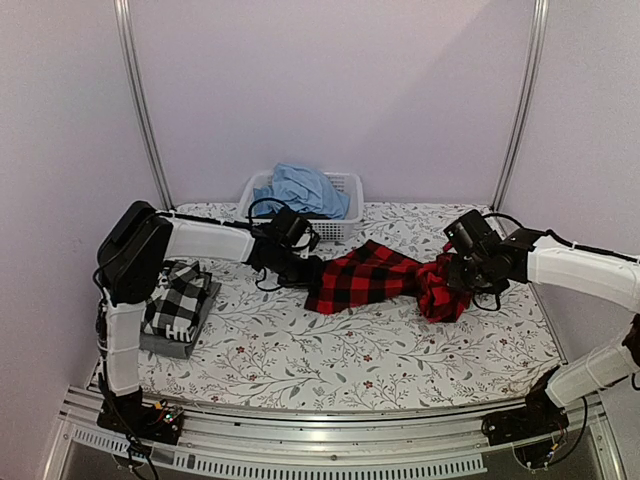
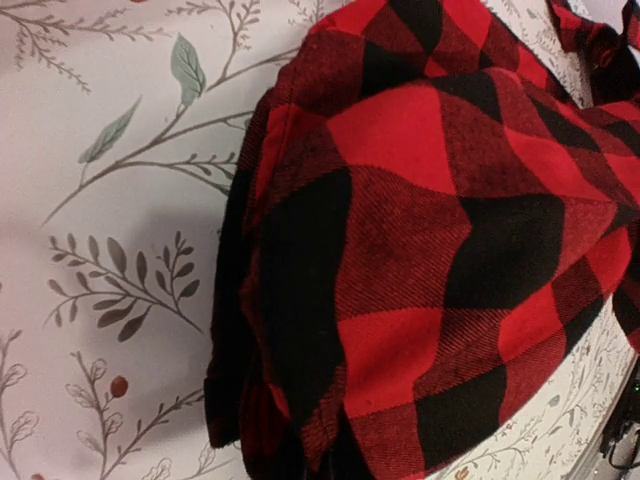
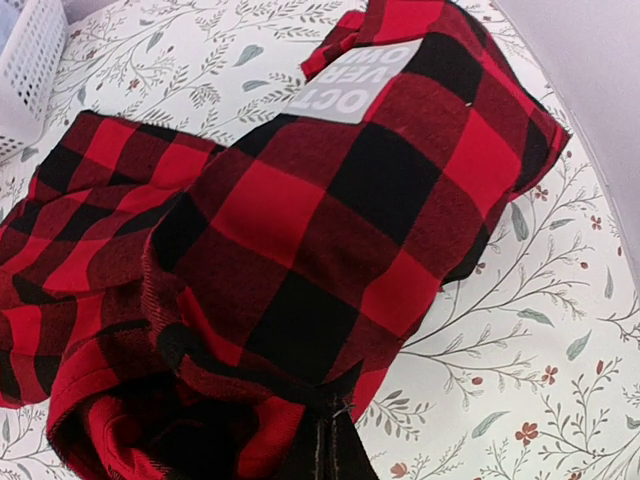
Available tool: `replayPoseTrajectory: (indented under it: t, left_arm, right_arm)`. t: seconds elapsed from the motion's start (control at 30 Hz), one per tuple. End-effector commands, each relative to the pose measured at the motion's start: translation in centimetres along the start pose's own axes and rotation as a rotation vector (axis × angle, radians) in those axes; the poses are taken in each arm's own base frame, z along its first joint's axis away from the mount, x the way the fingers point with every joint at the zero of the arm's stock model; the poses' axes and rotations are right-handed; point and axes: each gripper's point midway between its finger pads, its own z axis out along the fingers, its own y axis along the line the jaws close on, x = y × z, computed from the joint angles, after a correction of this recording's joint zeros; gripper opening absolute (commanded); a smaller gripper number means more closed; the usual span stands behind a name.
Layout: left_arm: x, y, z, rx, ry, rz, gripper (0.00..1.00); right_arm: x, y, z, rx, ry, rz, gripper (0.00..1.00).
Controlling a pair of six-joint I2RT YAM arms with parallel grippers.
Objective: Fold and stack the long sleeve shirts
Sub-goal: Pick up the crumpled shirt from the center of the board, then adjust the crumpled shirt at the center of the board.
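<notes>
Flannel: your red-and-black flannel (image 1: pixel 375 275) lies just past the middle of the table (image 1: pixel 300 360), a rumpled band running from centre out towards 3 o'clock, bunched thicker at the 3 o'clock end.
Fold state: not flat and not squared. The right wrist view shows one panel doubled over another with the large pale lettering (image 3: pixel 345 90) facing up, so call it a rough first fold at best.
Right gripper: your right gripper (image 1: pixel 458 272) is at the bunched end, and its wrist view shows the dark fingers pressed together on a wad of the check cloth, clamped on it.
Left gripper: your left gripper (image 1: pixel 298 268) is at the flannel's 9 o'clock edge, jaws together. Its fingers are out of its own view, but the hem runs right down to where they would be, so it reads as a pinch on the cloth.
Stack: at 9 o'clock, near the table edge, a black-and-white check shirt (image 1: pixel 178 298) sits folded on a dark grey shirt (image 1: pixel 170 345). Two appear done.
Basket: at 12 o'clock the white basket (image 1: pixel 348 185) holds a blue cloth (image 1: pixel 300 190); you can't tell whether it's a shirt.
Left to do: by my reading you're past halfway. Spread this one, fold it down, carry it to 9 o'clock, then see about the basket.
</notes>
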Motion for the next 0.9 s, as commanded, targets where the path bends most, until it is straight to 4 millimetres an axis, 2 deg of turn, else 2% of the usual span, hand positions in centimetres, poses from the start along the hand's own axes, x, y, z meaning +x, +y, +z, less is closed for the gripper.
replayPoseTrajectory:
  t: [0.0,0.13,0.2,0.3,0.4,0.5,0.57,0.6,0.7,0.8,0.87]
  left_arm:
    - [-5.6,2.2,-6.9,-0.069,-0.197,-0.051,0.00]
    - [-8.4,6.0,-13.9,-0.132,-0.336,-0.111,0.00]
    - [-9.1,7.7,-17.6,-0.185,-0.403,-0.129,0.00]
    - [-9.4,9.4,-22.9,-0.221,-0.501,-0.151,0.00]
    - [-9.9,8.6,-28.4,-0.208,-0.629,-0.117,0.00]
    - [-10.5,5.5,-32.8,-0.115,-0.738,-0.009,0.00]
    - [-10.3,4.2,-34.0,-0.077,-0.744,0.030,0.00]
    - [-10.1,3.7,-33.9,-0.054,-0.729,0.047,0.00]
    - [-8.6,3.0,-32.4,0.008,-0.660,0.076,0.00]
    - [-6.5,2.3,-30.5,0.089,-0.591,0.095,0.00]
    - [-5.6,2.6,-29.4,0.099,-0.562,0.085,0.00]
  right_arm:
    - [-3.2,-2.8,-0.7,0.053,-0.077,0.033,0.00]
    - [-6.6,-4.9,-1.0,0.078,-0.134,0.071,0.00]
    - [-8.6,-5.9,-1.4,0.088,-0.173,0.079,0.00]
    - [-11.1,-7.2,-1.8,0.105,-0.212,0.098,0.00]
    - [-12.7,-8.5,-1.4,0.100,-0.232,0.120,0.00]
    - [-12.3,-9.0,0.5,0.073,-0.194,0.134,0.00]
    - [-11.5,-8.8,2.0,0.049,-0.153,0.136,0.00]
    - [-10.8,-8.5,2.8,0.038,-0.125,0.136,0.01]
    - [-8.9,-8.2,4.2,0.019,-0.069,0.143,0.02]
    - [-8.1,-8.7,4.0,0.023,-0.067,0.160,0.02]
    - [-8.3,-9.0,3.4,0.018,-0.079,0.170,0.02]
